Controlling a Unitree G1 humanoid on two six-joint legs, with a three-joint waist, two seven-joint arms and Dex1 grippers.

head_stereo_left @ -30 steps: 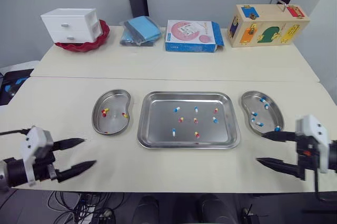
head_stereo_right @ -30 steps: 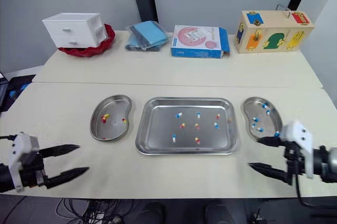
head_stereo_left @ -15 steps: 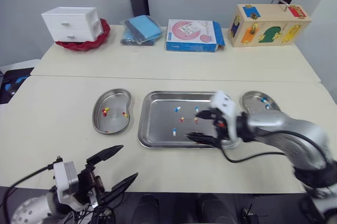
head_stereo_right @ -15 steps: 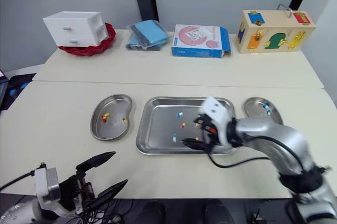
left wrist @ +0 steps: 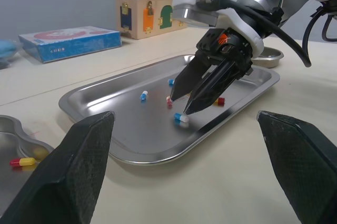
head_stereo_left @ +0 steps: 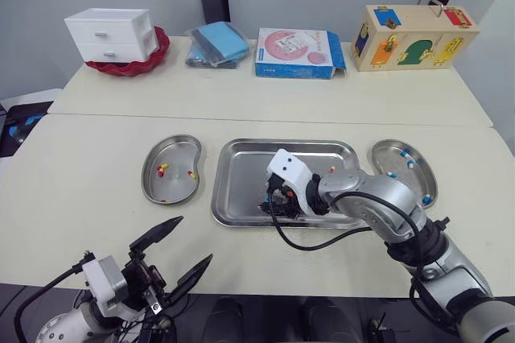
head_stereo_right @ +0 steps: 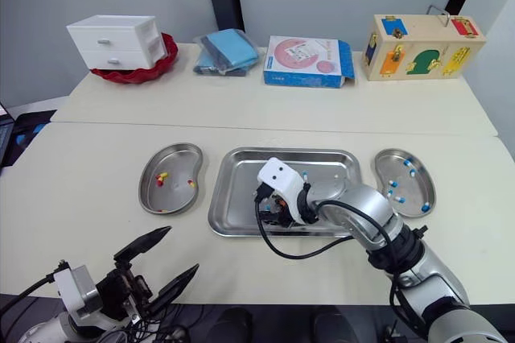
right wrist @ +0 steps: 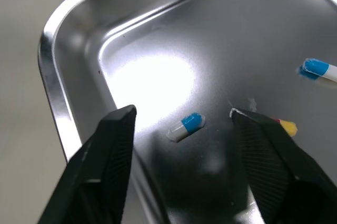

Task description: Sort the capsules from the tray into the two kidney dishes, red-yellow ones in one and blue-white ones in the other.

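Observation:
The steel tray [head_stereo_left: 237, 162] lies mid-table with several capsules. My right gripper [right wrist: 181, 111] is open, low over the tray's front left part, one finger on each side of a blue-white capsule [right wrist: 184, 126] that lies on the tray floor [left wrist: 180, 118]. A red-yellow capsule [right wrist: 284, 126] lies just beyond one fingertip. The left kidney dish [head_stereo_left: 173, 154] holds red-yellow capsules [head_stereo_left: 161, 170]. The right kidney dish [head_stereo_left: 412, 175] holds blue-white capsules [head_stereo_left: 406, 163]. My left gripper [head_stereo_left: 191, 241] hangs open and empty at the near table edge, in front of the left dish.
Along the far side of the table stand a white drawer unit [head_stereo_left: 109, 35] on a red bowl, a blue packet [head_stereo_left: 216, 43], a blue-pink box [head_stereo_left: 296, 53] and a wooden lock box [head_stereo_left: 414, 26]. My right arm [head_stereo_left: 378, 202] crosses the tray's front right.
My right gripper swung from the right table edge over the tray and on to its front left, now straddling a blue-white capsule. My left gripper swung to the right along the near edge. The camera shifted.

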